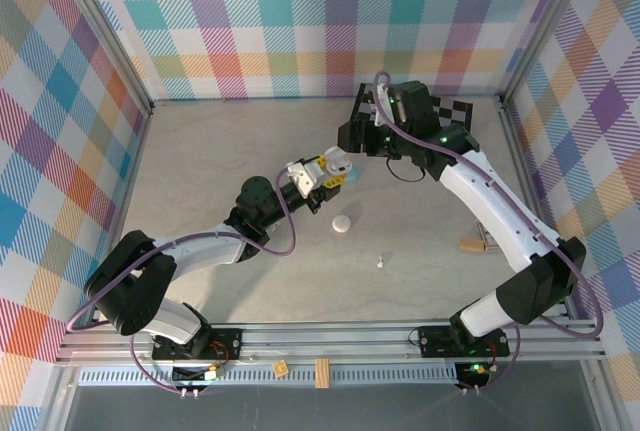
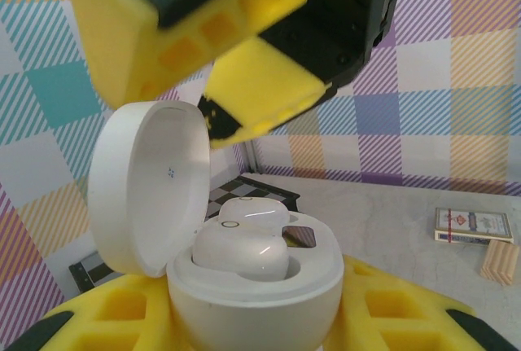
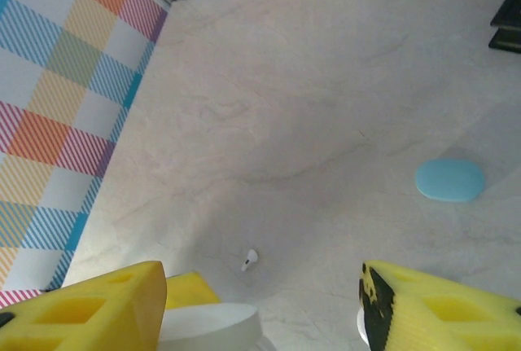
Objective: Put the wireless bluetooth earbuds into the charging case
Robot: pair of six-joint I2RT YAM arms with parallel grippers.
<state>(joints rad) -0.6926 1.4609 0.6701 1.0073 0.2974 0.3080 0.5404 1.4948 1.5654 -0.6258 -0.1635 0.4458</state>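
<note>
Right gripper (image 3: 260, 310) hangs just above the case with its jaws spread wide and nothing in them, roughly 1 o'clock from the left gripper (image 1: 322, 175) in the top view. The left one is clamped on the open charging case (image 2: 252, 294), lid (image 2: 146, 188) flipped up at 11 o'clock, white earbuds (image 2: 244, 241) sitting inside. Can't tell if they're fully seated.

My worry: those chunky yellow fingers clip the lid, or a half-seated bud pops out. One loose earbud (image 1: 381, 262) lies on the table (image 1: 220, 181) at 5 o'clock, tiny and easy to flick away.
</note>
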